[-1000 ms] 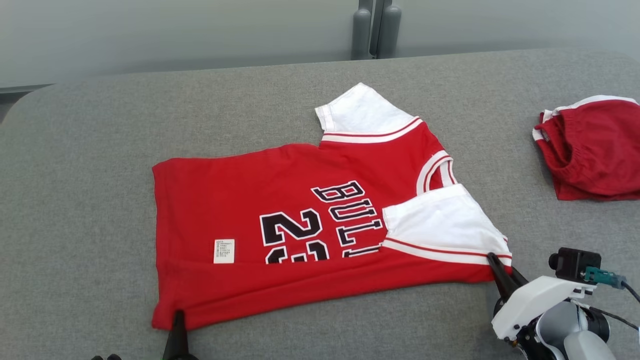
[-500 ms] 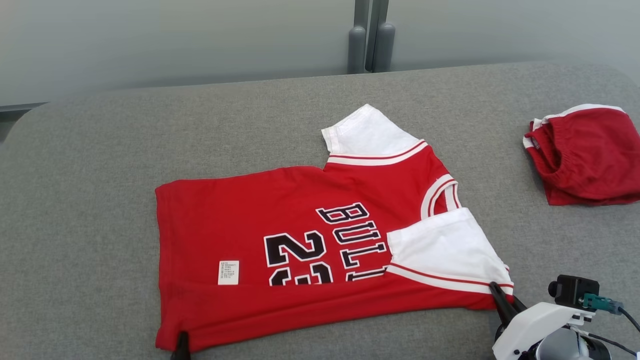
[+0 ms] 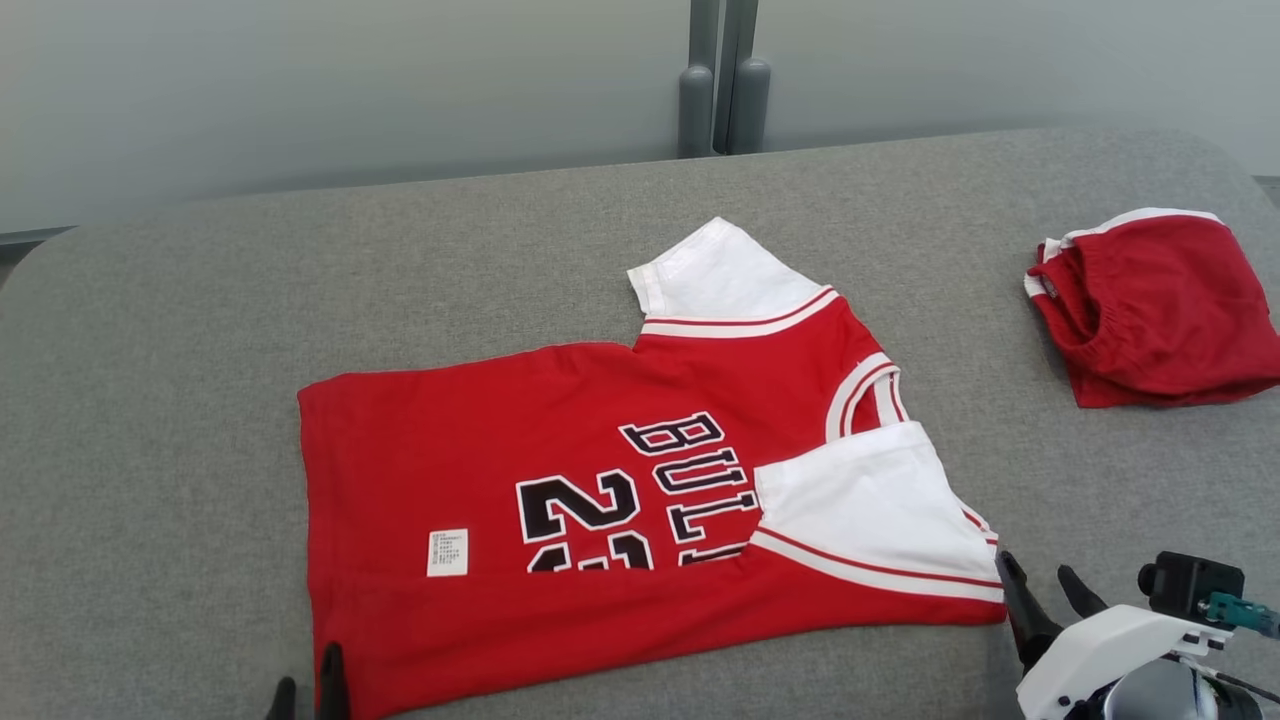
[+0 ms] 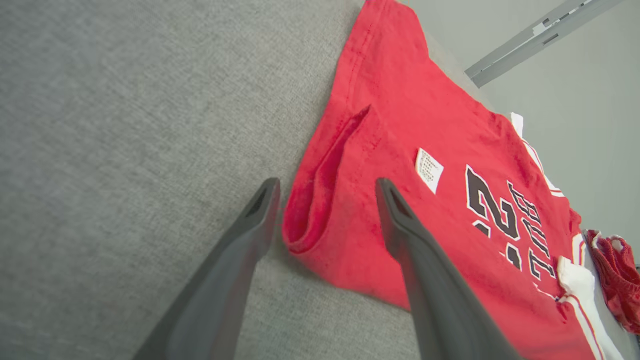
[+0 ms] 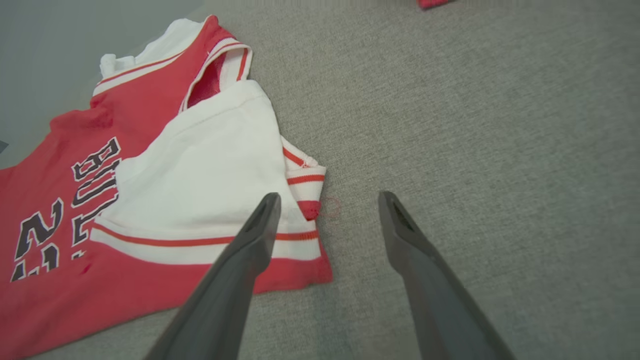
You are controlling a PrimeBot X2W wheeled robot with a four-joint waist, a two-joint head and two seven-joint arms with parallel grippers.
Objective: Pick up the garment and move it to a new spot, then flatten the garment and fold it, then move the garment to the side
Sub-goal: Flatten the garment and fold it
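Observation:
The garment (image 3: 560, 440) is a red jersey with white sleeves and black lettering, lying flat on the grey table (image 3: 180, 330) with its near long edge folded over. My left gripper (image 3: 305, 688) stands open at the jersey's near left corner; in the left wrist view its fingers straddle the folded red corner (image 4: 320, 210) without closing on it. My right gripper (image 3: 1045, 585) is open just off the near right corner, beside the white sleeve (image 5: 210, 170). In the right wrist view the left finger (image 5: 260, 225) overlaps the sleeve's striped hem and grey cloth lies between the fingers.
A second red garment (image 3: 1160, 310), bunched with a white trim, lies at the table's far right. Two grey posts (image 3: 715, 105) stand behind the table's far edge, in front of a pale wall. Bare grey table stretches to the left of the jersey.
Both grippers were shut on the jersey's near corners and now stand open, off the cloth. The jersey's near edge has settled flat. The head camera has shifted.

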